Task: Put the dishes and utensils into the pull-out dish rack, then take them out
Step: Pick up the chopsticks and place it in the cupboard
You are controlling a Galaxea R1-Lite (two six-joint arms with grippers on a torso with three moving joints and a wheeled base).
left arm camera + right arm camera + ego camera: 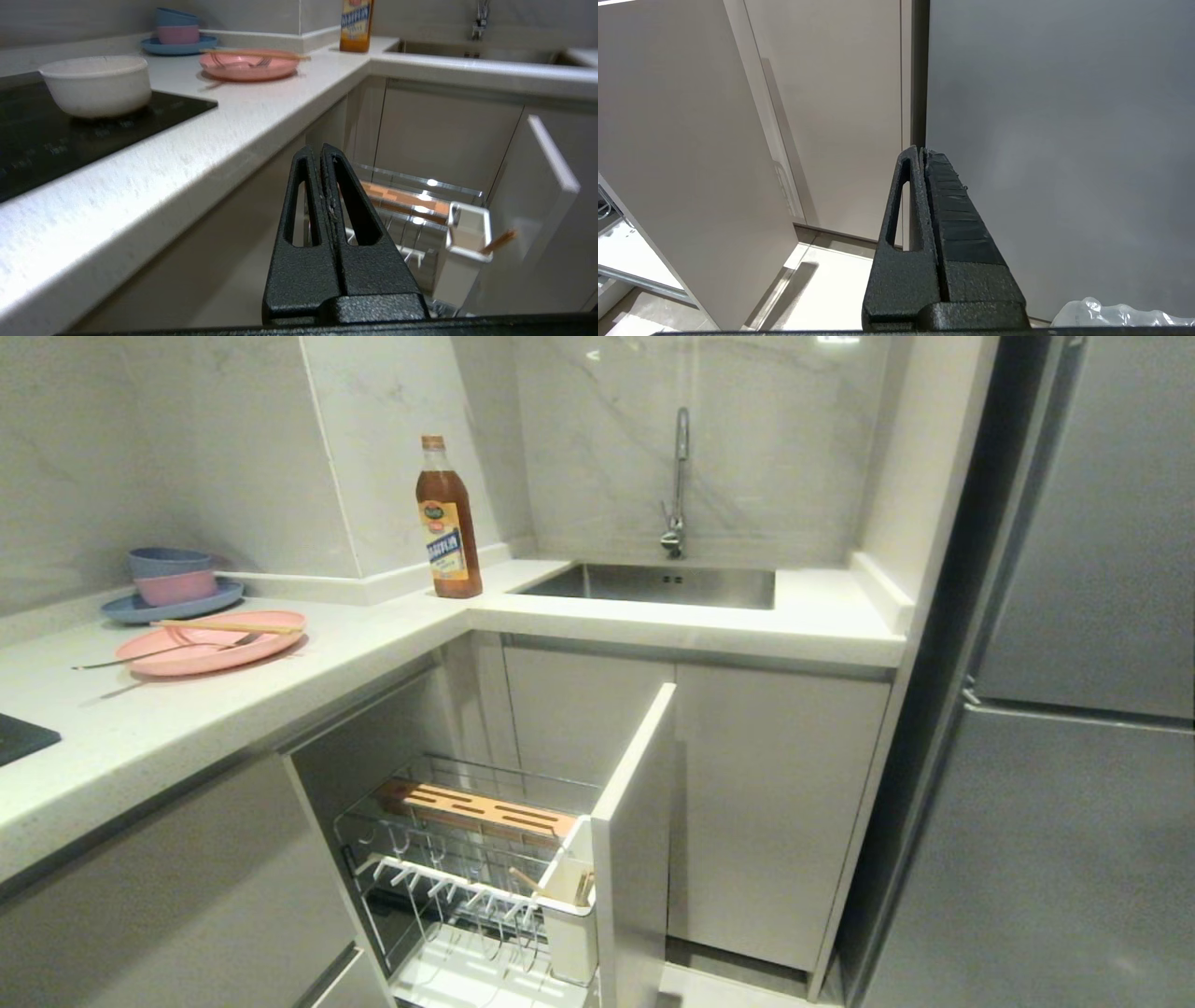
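Head view: the chrome wire pull-out dish rack (485, 887) with its tall white front panel stands drawn out beneath the pale stone surface (280, 691); its plate slots appear empty, while a light wooden stick leans in the white utensil cup (571, 915), most likely one chopstick already loaded. On the surface, well apart from the rack, lies the round pastel-pink plate (210, 641), with a thin light-wooden chopstick (229, 627) across its rim and a slim dark metal fork (159, 653) resting on it; neither arm appears. Left wrist view: the left hand (321, 151), its black fingers pressed together and holding nothing, hangs in front of the cabinet below the surface edge, beside the open rack. This view alone shows the plain cream-white bowl (98, 84), standing on the black glass cooktop (46, 135). Right wrist view: the right hand (920, 154), fingers likewise together and empty, points at a grey appliance door (1064, 140) and shows none of the dishes. Loading is judged barely begun: plate, bowl, fork and one chopstick remain, then the entire unloading.
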